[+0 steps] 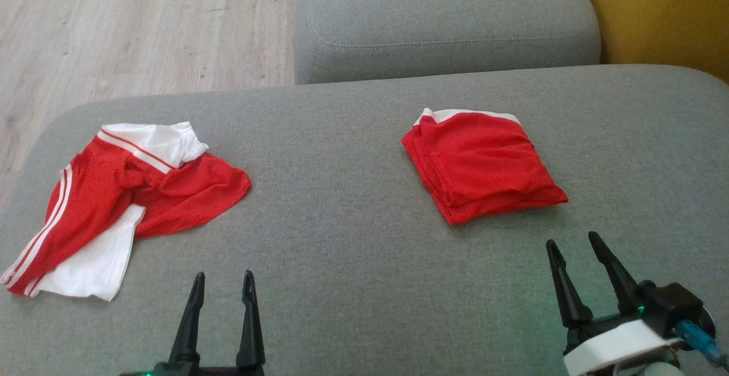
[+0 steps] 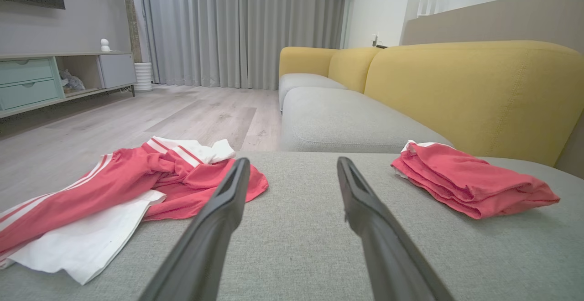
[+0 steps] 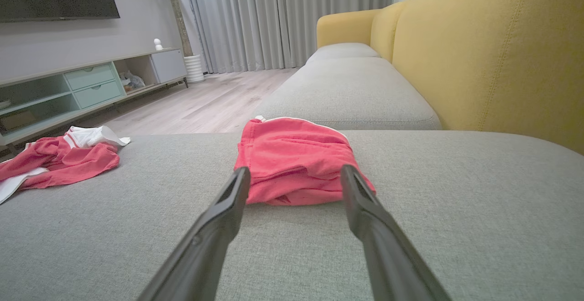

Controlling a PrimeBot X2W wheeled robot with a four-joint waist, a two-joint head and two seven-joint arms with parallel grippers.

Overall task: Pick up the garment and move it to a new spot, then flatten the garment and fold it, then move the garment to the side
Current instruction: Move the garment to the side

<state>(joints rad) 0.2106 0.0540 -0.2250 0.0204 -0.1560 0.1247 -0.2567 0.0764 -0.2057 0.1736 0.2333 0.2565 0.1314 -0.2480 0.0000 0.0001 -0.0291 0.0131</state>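
Note:
A crumpled red and white garment (image 1: 122, 199) with white side stripes lies on the left of the grey sofa seat (image 1: 342, 239); the wrist views show it too (image 2: 123, 187) (image 3: 59, 162). A folded red garment (image 1: 481, 162) rests on the right part of the seat (image 2: 470, 180) (image 3: 296, 162). My left gripper (image 1: 223, 276) hovers near the seat's front edge, open and empty, right of the crumpled garment (image 2: 292, 164). My right gripper (image 1: 572, 242) is open and empty, just short of the folded garment's near edge (image 3: 294, 173).
A second grey seat cushion (image 1: 444, 23) lies beyond the seat. A yellow backrest (image 1: 660, 17) rises at the right. Wooden floor (image 1: 136, 28) runs past the seat's left and far edges. A low TV cabinet (image 3: 91, 86) stands across the room.

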